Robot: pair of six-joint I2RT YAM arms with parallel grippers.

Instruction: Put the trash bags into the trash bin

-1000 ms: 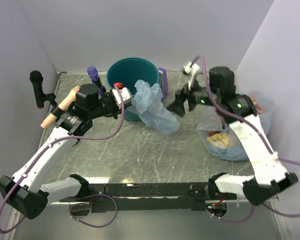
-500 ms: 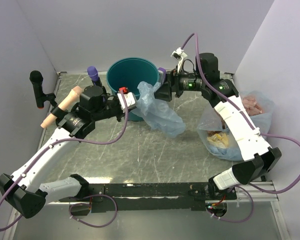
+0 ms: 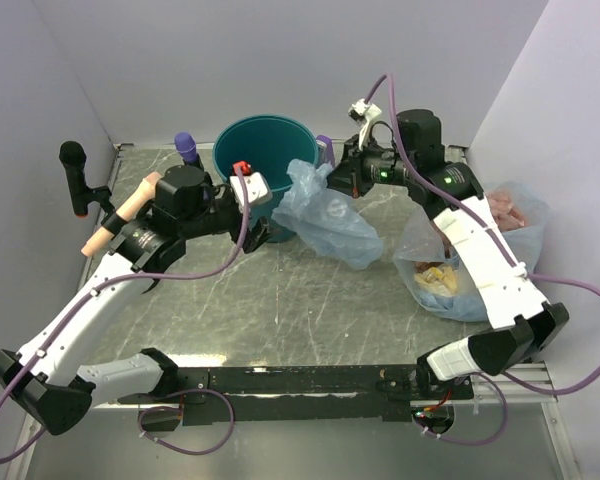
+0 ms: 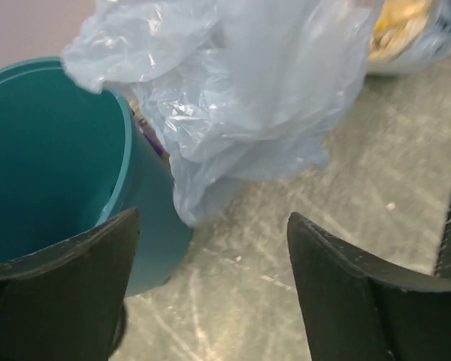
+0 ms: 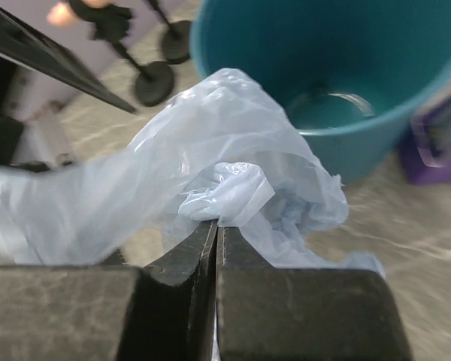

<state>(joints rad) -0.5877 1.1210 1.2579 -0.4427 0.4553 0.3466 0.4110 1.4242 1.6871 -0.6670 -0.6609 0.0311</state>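
The trash bag (image 3: pixel 332 218), thin, crinkled and pale blue, hangs just right of the teal trash bin (image 3: pixel 265 148), outside its rim, and trails down towards the table. My right gripper (image 3: pixel 327 183) is shut on a bunched fold at the bag's top; in the right wrist view the jaws (image 5: pixel 217 226) are pressed together on the bag (image 5: pixel 210 169), with the bin (image 5: pixel 323 68) beyond. My left gripper (image 3: pixel 270 208) stands open beside the bin's front wall. In the left wrist view its fingers (image 4: pixel 376 293) are wide apart with only tabletop between them, the bag (image 4: pixel 240 98) hanging ahead, the bin (image 4: pixel 52 173) at left.
A clear bag (image 3: pixel 470 260) stuffed with yellow and pink items lies at the right. A purple box (image 3: pixel 325 150) stands just right of the bin. At the left stand a black microphone (image 3: pixel 73 175), a purple-headed one (image 3: pixel 187 148) and a peach-coloured object (image 3: pixel 120 215). Walls close in on three sides.
My right gripper reached in from the right and shut on the bag's top. My left gripper let go of the bag and opened. The bag shifted slightly right.
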